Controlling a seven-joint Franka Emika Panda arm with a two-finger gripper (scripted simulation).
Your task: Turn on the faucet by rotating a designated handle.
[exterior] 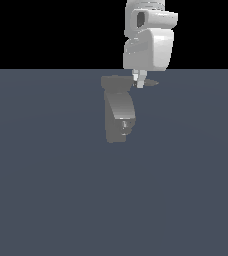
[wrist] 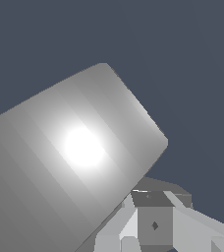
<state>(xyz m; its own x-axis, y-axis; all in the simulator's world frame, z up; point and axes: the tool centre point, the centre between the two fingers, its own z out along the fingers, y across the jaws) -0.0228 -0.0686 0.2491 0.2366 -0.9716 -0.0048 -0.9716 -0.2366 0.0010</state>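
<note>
On the flat slate-blue floor [exterior: 46,200], a little above the middle of the exterior view, the faucet [exterior: 119,112] is seen standing upright: a matte grey fixture with a thick curved body, a pale sheen down its front and a small dark nozzle [exterior: 124,125] low on that front. From its top the handle [exterior: 150,83] is seen jutting toward the exterior view's right as a thin flat grey lever that narrows to a point.

Directly above the top of the faucet the white robot arm [exterior: 148,47] is hung, its bulk set against the black background. The gripper [exterior: 139,80] is pointed downward at the root of the handle, with 2 pale fingers [exterior: 141,79] visible close together. They are seen at or just beside the lever, but whether they are touching or clamped on it cannot be told, nor can the width of the gap.

Across the wrist view a large grey rounded surface of the faucet [wrist: 60,162] with 1 bright highlight is spread, and blocky pale gripper parts [wrist: 153,221] are seen just beside its edge.
</note>
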